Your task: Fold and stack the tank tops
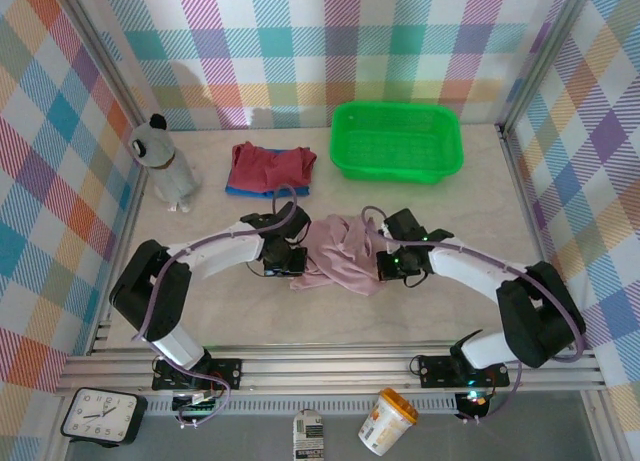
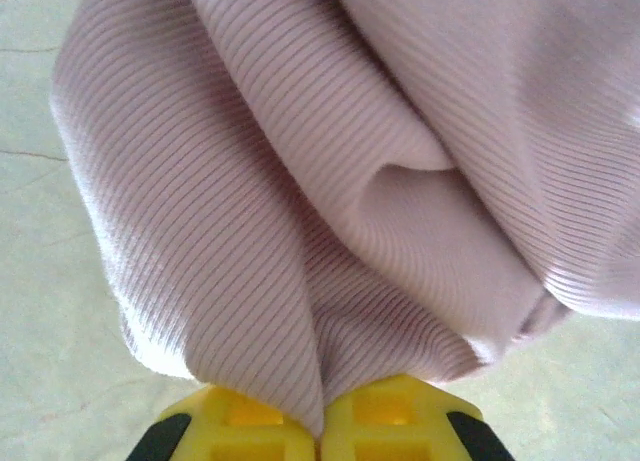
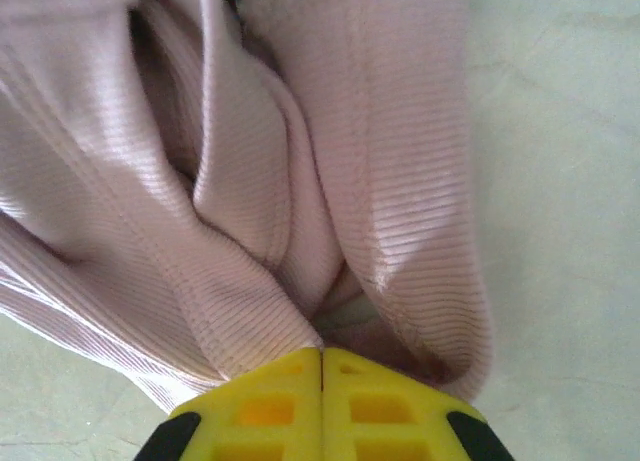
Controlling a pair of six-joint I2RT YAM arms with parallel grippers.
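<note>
Pale dusty pink ribbed tank top (image 1: 340, 256) lies crumpled on the near side of the bright green plastic basket (image 1: 396, 175). It's soft, light and floppy, so grab hems. Left gripper (image 2: 322, 413) is pinching a fold; right gripper (image 3: 322, 366) is probably clamped on an edge too.

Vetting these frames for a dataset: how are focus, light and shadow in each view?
Top external: sharp, evenly lit, no glare. Left wrist: pink tank top ribbing crisp, soft shading in its folds. Right wrist: dark shadow in the upper folds, bright sheen on one fold near the right tool.
</note>
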